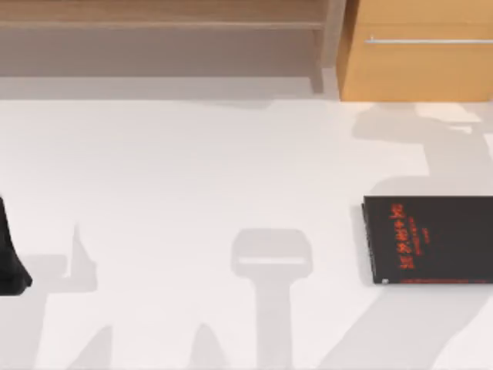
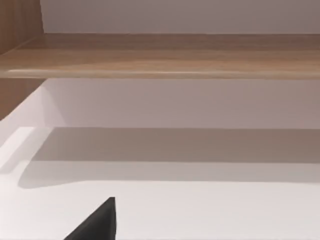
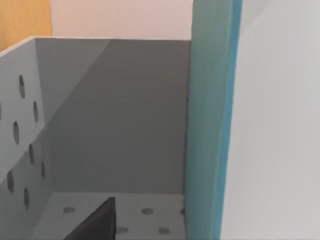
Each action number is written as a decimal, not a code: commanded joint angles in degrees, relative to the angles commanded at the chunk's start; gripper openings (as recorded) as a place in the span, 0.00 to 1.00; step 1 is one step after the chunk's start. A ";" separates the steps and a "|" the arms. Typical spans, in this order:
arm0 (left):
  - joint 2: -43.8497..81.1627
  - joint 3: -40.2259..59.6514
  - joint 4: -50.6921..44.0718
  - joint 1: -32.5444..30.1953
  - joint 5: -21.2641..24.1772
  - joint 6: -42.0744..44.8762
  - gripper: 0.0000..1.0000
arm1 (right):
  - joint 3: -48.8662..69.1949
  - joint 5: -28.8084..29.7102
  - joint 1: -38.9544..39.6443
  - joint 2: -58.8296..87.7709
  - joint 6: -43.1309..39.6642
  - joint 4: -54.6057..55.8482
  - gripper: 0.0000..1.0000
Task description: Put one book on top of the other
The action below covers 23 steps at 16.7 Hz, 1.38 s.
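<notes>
White tabletop [image 1: 192, 169] runs across the top view, with a wooden shelf [image 1: 154, 23] along its far edge and a pale wood cabinet [image 1: 420, 65] with a metal handle bar [image 1: 427, 40] at the far right; at the table's left edge sits the dark bulk of my left arm [image 1: 9, 258], parked there; whether its jaws are apart or together I cannot tell. Its wrist view looks over bare white surface toward the shelf board [image 2: 160, 57], with one dark fingertip [image 2: 100, 222] at the frame's edge.

Farther right, the thin black book [image 1: 431, 239] lies flat at the table's right edge, partly cut off by the frame, red lettering on its cover and a red line along its near edge.

My right wrist view looks into a grey bin [image 3: 25, 130] with rows of round holes in its wall and floor; the teal book [image 3: 210, 120] stands upright on edge there, its plain cover facing the camera edge-on, a white surface just beside it; one dark fingertip [image 3: 100, 222] of my right gripper shows near the book, apart from it; I cannot tell how those jaws stand.
</notes>
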 joint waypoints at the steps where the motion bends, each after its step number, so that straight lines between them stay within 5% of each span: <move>1: 0.00 0.00 0.00 0.00 0.00 0.00 1.00 | 0.00 0.00 0.00 0.00 0.00 0.00 1.00; 15: 0.00 0.00 0.00 0.00 0.00 0.00 1.00 | 8.59 1.46 1.38 5.73 -0.05 -2.90 1.00; 23: 0.00 0.00 0.00 0.00 0.00 0.00 1.00 | 8.59 1.46 1.38 5.73 -0.05 -2.90 0.40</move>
